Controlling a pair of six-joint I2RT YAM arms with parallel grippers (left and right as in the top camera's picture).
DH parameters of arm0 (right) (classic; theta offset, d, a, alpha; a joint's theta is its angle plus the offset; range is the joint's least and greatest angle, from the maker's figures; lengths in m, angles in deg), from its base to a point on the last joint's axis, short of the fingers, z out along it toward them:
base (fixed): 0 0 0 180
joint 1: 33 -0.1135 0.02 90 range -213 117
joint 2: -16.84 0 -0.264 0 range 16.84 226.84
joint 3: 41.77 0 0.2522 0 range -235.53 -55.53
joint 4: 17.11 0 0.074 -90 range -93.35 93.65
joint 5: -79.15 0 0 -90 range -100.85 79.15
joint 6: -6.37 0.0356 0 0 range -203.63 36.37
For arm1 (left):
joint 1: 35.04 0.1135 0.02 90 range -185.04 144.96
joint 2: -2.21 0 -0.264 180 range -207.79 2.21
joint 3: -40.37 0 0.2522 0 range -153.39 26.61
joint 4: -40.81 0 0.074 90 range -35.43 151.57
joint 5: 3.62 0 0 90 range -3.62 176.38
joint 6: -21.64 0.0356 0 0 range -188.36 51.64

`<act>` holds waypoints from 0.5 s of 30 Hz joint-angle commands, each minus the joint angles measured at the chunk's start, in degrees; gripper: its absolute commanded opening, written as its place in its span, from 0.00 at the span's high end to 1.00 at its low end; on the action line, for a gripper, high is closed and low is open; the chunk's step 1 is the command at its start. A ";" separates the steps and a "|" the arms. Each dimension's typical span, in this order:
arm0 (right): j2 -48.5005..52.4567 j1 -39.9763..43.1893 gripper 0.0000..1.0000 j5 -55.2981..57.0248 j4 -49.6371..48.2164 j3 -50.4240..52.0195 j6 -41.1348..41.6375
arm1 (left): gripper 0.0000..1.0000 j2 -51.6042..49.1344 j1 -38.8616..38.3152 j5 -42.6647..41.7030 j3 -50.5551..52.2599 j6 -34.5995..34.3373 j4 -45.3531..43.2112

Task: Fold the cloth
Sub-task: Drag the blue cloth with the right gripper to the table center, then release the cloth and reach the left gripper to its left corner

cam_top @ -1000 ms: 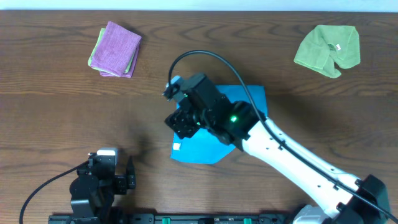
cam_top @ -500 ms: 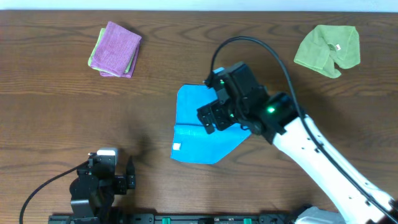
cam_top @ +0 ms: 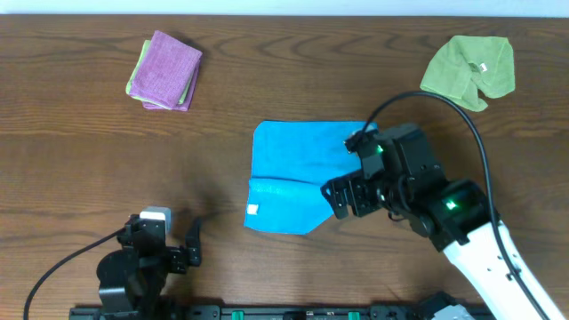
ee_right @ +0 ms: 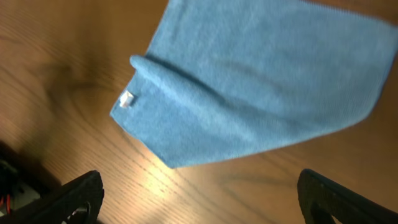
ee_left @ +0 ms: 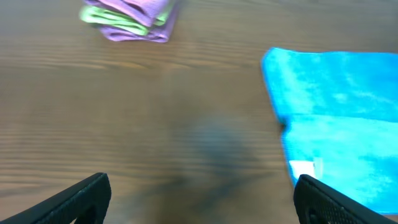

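The sky-blue cloth (cam_top: pixel 289 173) lies flat in the middle of the table, partly folded, with a small white tag (cam_top: pixel 252 211) at its lower left edge. It also shows in the left wrist view (ee_left: pixel 339 118) and the right wrist view (ee_right: pixel 261 81). My right gripper (cam_top: pixel 342 197) is open and empty, just off the cloth's right lower edge; its fingers frame bare wood in its wrist view (ee_right: pixel 199 196). My left gripper (cam_top: pixel 178 251) is open and empty near the front left, over bare wood (ee_left: pixel 202 199).
A folded purple cloth on a lime-green one (cam_top: pixel 165 70) lies at the back left and shows in the left wrist view (ee_left: pixel 134 17). A crumpled lime-green cloth (cam_top: pixel 468 71) lies at the back right. The table's front edge runs just below the left arm.
My right gripper has swept from the cloth's left side across to its right open and empty, above the cloth that already lay flat. The left arm has shifted slightly.
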 commanded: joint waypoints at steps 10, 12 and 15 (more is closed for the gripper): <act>-2.78 1.88 0.01 -1.68 -0.09 5.18 2.29 | 0.05 -28.09 -0.26 -7.45 -18.12 -5.86 5.75; -2.84 2.05 0.01 -1.68 -0.07 5.42 2.29 | 0.05 -34.21 -0.26 -9.55 -22.08 -6.56 8.46; -3.34 3.37 0.01 -1.70 -0.22 6.38 2.29 | 0.05 -43.45 -0.26 -15.10 -27.61 -6.86 12.55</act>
